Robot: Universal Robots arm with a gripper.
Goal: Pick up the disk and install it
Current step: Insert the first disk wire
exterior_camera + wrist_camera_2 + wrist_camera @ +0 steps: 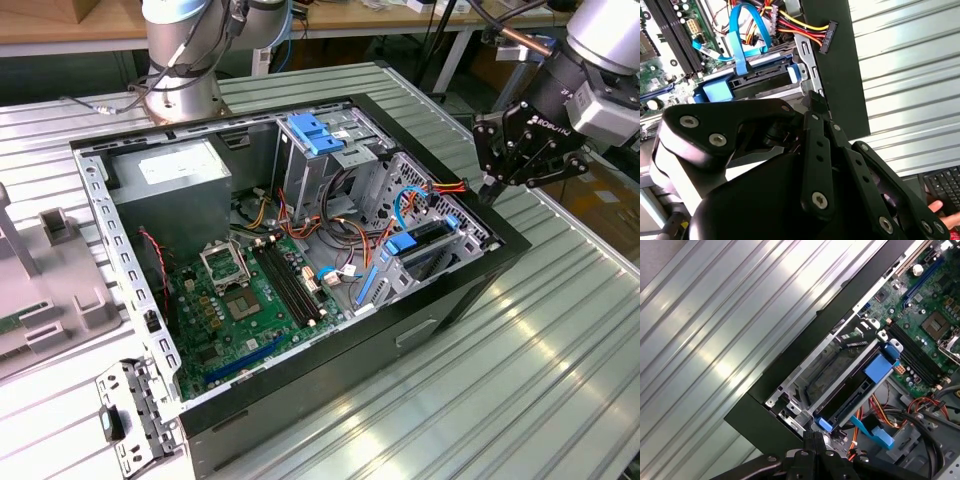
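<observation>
In the second wrist view the gripper (816, 100) has its fingers (815, 130) pressed together with nothing between them. It hangs just over the black rim of the computer case (840, 75). Just past it, the disk (757, 82) sits edge-up in the grey drive cage (802, 55) at the case's corner. Its blue carrier rails lie within the cage walls, and the first wrist view shows blue tabs at both ends of the slot. Judged from that, the pick-up and the insertion look done. Whether the rails are latched or a cable is plugged in cannot be told. Farther in, in the exterior view, lie the motherboard (240, 300) and the power-supply box (175, 190), all on the ribbed tabletop (540, 380).
</observation>
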